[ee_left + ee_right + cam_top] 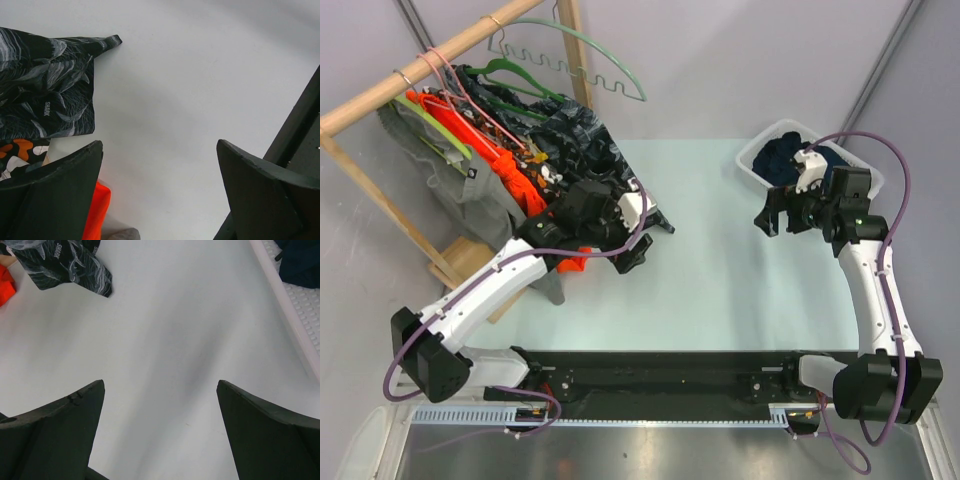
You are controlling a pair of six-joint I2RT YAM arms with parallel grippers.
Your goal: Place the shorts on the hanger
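Right gripper (772,212) and left gripper (648,243) both gape empty, the navy shorts (785,160) lying in the white bin (748,160) just beyond the right one, the mint hanger (590,75) on the wooden rail (460,45); pickup seems not yet begun, calling for a reach into the bin.

The shorts (780,160) are partly hidden behind the right arm (868,275) in the top view and cut off by the upper corner in the right wrist view. The patterned garment (45,95) is cropped by the left wrist view's left edge.
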